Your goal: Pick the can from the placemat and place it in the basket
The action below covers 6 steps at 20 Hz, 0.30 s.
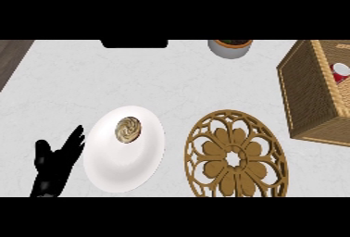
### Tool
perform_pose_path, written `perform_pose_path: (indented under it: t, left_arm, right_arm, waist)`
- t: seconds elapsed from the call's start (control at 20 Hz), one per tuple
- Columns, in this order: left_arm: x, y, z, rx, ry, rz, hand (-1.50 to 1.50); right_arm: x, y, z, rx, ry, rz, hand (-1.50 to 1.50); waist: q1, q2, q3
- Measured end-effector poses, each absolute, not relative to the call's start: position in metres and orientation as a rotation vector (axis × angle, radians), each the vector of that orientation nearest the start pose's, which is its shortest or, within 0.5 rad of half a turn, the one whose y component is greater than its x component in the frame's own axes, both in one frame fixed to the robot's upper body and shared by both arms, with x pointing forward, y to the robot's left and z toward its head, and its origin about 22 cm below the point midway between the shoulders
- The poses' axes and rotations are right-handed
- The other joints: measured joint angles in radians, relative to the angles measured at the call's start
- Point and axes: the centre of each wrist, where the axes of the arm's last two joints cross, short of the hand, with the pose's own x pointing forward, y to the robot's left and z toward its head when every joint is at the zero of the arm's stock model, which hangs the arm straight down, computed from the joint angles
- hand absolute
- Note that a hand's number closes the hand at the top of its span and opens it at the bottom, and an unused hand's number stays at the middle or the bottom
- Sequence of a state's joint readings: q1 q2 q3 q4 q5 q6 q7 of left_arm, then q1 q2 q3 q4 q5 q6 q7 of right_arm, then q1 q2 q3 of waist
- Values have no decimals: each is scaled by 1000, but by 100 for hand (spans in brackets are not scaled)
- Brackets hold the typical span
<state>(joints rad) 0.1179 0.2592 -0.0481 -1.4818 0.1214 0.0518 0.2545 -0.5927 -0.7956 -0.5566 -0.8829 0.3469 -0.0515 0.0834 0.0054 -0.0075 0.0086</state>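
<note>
One basket (309, 99) is sitting at the right edge, holding one red-and-white can (340, 70). One placemat (236, 155) is lying bottom centre, one plate (123, 150) left of it carrying a swirled pastry (128, 129). One pot (230, 47) is standing at top. One hand (56, 165), lower left, is resting with fingers spread.

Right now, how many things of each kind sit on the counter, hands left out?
White round plate with a brown swirled pastry: 1 plate, 1 pastry
Golden openwork round placemat: 1
Woven wicker basket: 1
Red-and-white can in the basket: 1
Grey pot at the far edge: 1
Black object at the far edge: 1
Total: 7
</note>
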Motion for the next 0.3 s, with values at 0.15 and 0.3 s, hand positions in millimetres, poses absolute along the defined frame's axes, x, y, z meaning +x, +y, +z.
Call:
perform_pose_path:
  t: [0.15, 0.3]
  left_arm:
    - [207, 290, -33, 159, -1115, -37, 0]
    - [205, 292, -31, 166, -1113, -28, 0]
  right_arm:
    - [301, -526, 202, -1104, -1402, -133, -150]
    - [277, -549, 209, -1122, -1384, -190, -150]
  waist:
    - [-2, -1, 1]
    - [-7, -2, 0]
